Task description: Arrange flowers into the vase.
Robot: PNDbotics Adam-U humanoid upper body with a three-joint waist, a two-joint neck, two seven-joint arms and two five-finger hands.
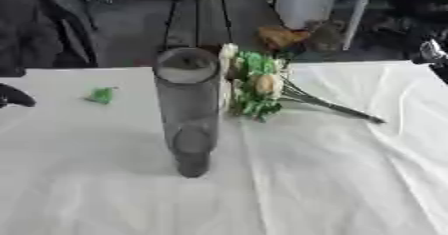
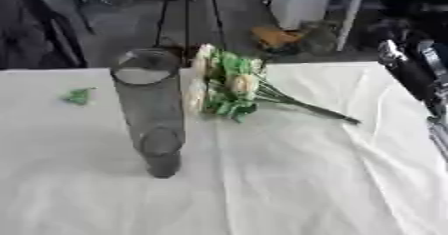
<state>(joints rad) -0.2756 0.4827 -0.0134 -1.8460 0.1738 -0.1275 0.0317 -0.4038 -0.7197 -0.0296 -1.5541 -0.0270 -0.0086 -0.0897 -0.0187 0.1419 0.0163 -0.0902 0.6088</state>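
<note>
A tall smoky grey glass vase (image 1: 188,109) stands upright in the middle of the white-clothed table (image 1: 332,179), with nothing inside it. Just right of its rim lies a bunch of flowers (image 1: 255,86), cream blooms and green leaves, with dark stems (image 1: 337,108) pointing right. A dark part of my left hand (image 1: 14,97) shows at the left edge, well away from the vase. At the right edge my right hand (image 2: 409,71) appears as black and silver parts, beyond the stem ends. Neither hand touches anything.
A small green leaf piece (image 1: 101,95) lies on the cloth left of the vase. The cloth is wrinkled on the right side. Behind the table's far edge are dark stands, an orange object (image 1: 278,36) and a white column on the floor.
</note>
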